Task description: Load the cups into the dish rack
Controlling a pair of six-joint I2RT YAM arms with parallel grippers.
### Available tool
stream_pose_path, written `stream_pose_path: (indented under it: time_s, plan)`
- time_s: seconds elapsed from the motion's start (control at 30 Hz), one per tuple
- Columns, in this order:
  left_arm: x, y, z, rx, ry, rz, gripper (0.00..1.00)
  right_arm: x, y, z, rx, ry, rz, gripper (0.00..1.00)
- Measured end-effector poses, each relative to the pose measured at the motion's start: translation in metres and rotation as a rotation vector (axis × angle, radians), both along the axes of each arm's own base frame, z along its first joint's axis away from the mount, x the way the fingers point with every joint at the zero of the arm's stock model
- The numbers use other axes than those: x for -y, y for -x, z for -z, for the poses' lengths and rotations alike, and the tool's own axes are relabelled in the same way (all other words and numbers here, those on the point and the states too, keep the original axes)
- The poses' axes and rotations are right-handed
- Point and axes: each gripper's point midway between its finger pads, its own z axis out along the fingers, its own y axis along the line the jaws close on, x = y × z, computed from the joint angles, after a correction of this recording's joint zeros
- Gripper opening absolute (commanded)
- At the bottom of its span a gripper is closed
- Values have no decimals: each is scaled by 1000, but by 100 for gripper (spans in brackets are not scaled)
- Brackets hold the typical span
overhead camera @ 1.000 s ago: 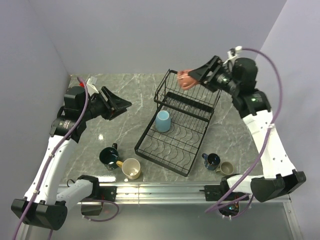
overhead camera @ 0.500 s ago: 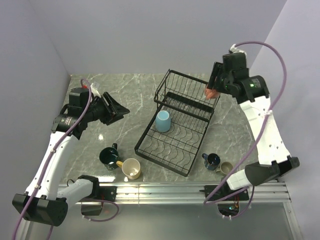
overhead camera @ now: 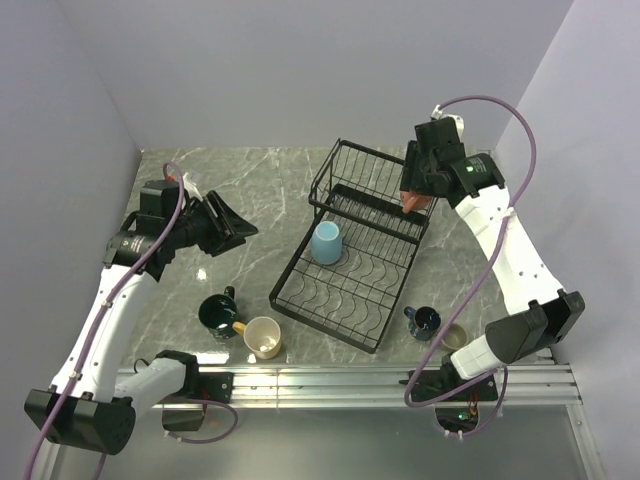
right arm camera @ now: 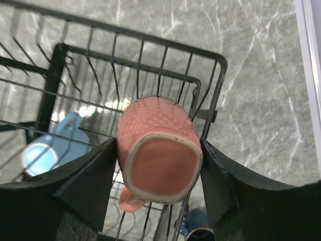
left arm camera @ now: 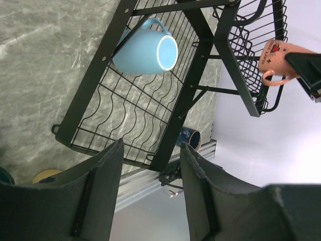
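My right gripper [overhead camera: 417, 197] is shut on the salmon pink mug [right arm camera: 158, 148], mouth down, over the right rim of the black dish rack's raised basket [overhead camera: 372, 180]; it also shows in the left wrist view [left arm camera: 278, 59]. A light blue mug [overhead camera: 325, 242] lies on the rack's flat tray [overhead camera: 345, 290], also in the left wrist view [left arm camera: 145, 50]. My left gripper [overhead camera: 240, 222] is open and empty, left of the rack. The dark teal mug [overhead camera: 217, 314] and yellow-cream mug [overhead camera: 262, 337] stand front left. The navy mug [overhead camera: 424, 322] and beige mug [overhead camera: 452, 337] stand front right.
Grey walls close in the marble table on three sides. A metal rail [overhead camera: 330, 380] runs along the near edge. The right arm's purple cable [overhead camera: 520, 190] loops above the rack's right side.
My right gripper has swung the pink mug from over the basket's back rim to its right side and turned it mouth down. My left gripper has sunk slightly.
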Motion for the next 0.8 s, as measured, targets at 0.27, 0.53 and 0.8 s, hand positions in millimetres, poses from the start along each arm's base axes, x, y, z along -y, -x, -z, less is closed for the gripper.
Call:
stream_pose_path:
  time_s: [0.27,0.53,0.8]
  plan:
    - [-3,4,2,0,-19,3,53,-1,-2,6,38,65,-32,0]
    - [-3,6,8,-13,-25,5,52,-3,0,7,33,136,-80,0]
    - [-3,7,14,-28,-29,6,52,-8,7,7,13,150,-115,0]
